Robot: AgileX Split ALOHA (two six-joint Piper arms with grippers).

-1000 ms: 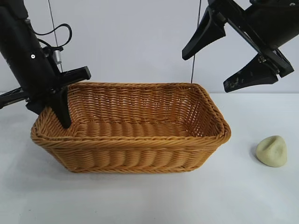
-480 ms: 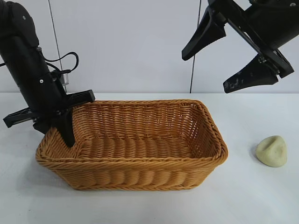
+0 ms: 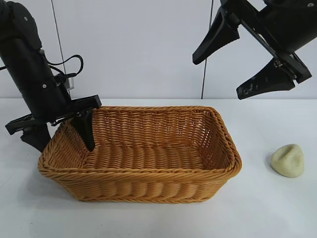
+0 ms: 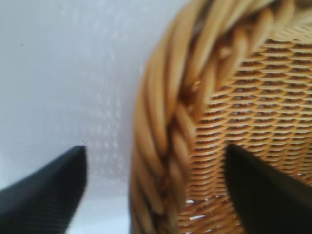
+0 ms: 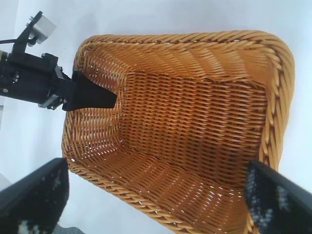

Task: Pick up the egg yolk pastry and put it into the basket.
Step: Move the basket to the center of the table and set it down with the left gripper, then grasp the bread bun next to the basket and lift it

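We see the egg yolk pastry (image 3: 288,160) lying on the counter (image 3: 267,208) below our raised, spread right gripper (image 3: 246,69), beside the basket (image 3: 148,171). It looks soft, light, dentable; we'd pinch its rounded flanks gently. Left gripper (image 3: 62,134) straddles the rim, spread.

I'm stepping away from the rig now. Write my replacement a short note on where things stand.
Left hand: open, its fingers straddling the left rim of the large orange-brown woven wicker basket, one inside, one outside, gripping nothing.
Right hand: open and empty, held high above the basket's right end.
Small pale yellow-cream dough-like egg yolk pastry: on the white table, right of the basket, apart from it, untouched.
Done: the basket is set down and let go; it is empty.
Left: pick up the pastry, probably with the right hand as it is nearer, and put it in the basket.
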